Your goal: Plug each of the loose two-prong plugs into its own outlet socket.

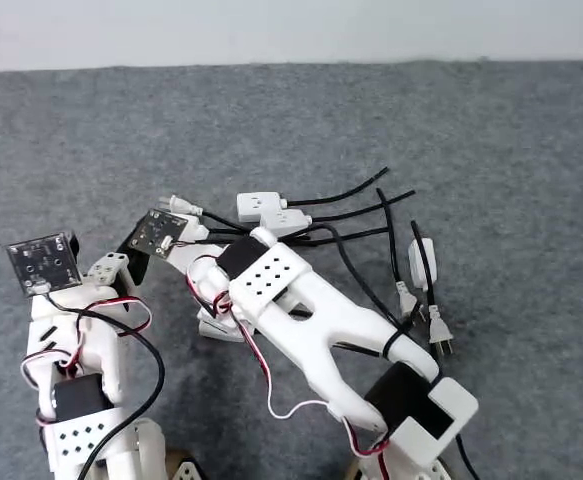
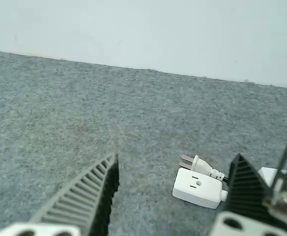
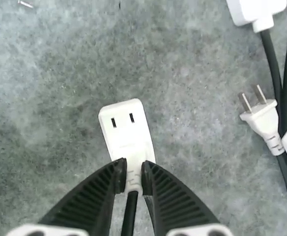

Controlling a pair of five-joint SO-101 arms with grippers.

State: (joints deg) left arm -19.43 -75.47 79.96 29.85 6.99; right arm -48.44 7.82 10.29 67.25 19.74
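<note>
My right gripper [image 3: 131,173] is shut on a white plug above a white outlet socket [image 3: 125,129] that lies flat on the grey carpet, its two slots facing up. A loose two-prong plug [image 3: 259,118] lies beside it, and another socket [image 3: 254,11] lies farther off. My left gripper [image 2: 176,161] stands open above the carpet with nothing between its fingers. Just beyond it lie a white socket [image 2: 197,187] and a white plug [image 2: 202,167]. From above, two sockets [image 1: 271,212] and a plug [image 1: 183,207] sit at the centre, and two more plugs [image 1: 423,318] lie at the right.
Black cords [image 1: 366,210] fan out from the sockets across the middle of the carpet. The right arm [image 1: 321,315] lies over part of them. A white adapter block [image 1: 423,262] sits at the right. A pale wall [image 1: 291,30] bounds the far edge.
</note>
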